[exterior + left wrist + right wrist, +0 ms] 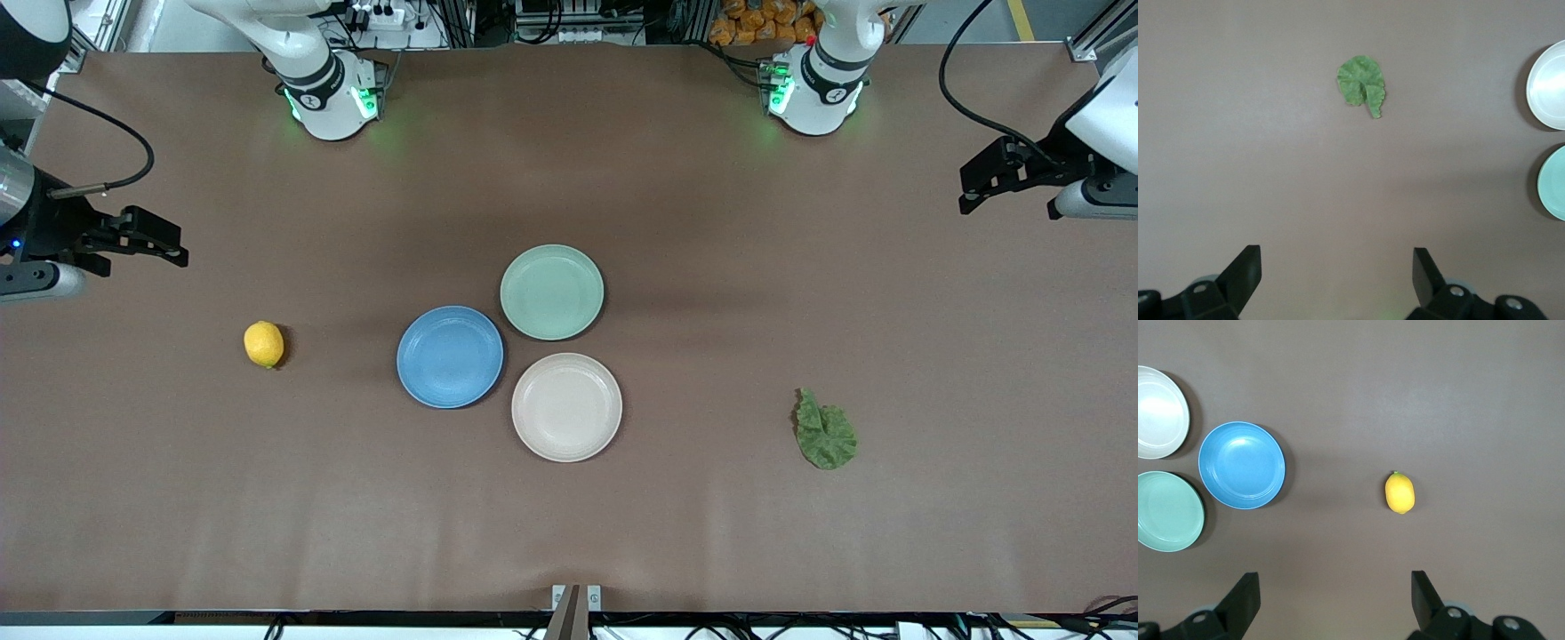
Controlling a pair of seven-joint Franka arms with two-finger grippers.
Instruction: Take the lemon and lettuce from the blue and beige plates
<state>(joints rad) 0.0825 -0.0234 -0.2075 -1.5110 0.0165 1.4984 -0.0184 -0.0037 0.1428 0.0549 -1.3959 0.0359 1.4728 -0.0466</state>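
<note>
The yellow lemon [264, 344] lies on the bare table toward the right arm's end, apart from the plates; it also shows in the right wrist view [1400, 493]. The green lettuce [825, 431] lies flat on the table toward the left arm's end and shows in the left wrist view [1362, 84]. The blue plate [450, 356] and the beige plate [566, 406] sit empty mid-table. My right gripper [173, 247] [1335, 581] is open and empty, raised at its end of the table. My left gripper [971, 191] [1336, 259] is open and empty, raised at its end.
A mint-green plate [551, 292] sits empty, close to the blue and beige plates and farther from the front camera than both. The brown table [711, 533] is bare around the lemon and the lettuce.
</note>
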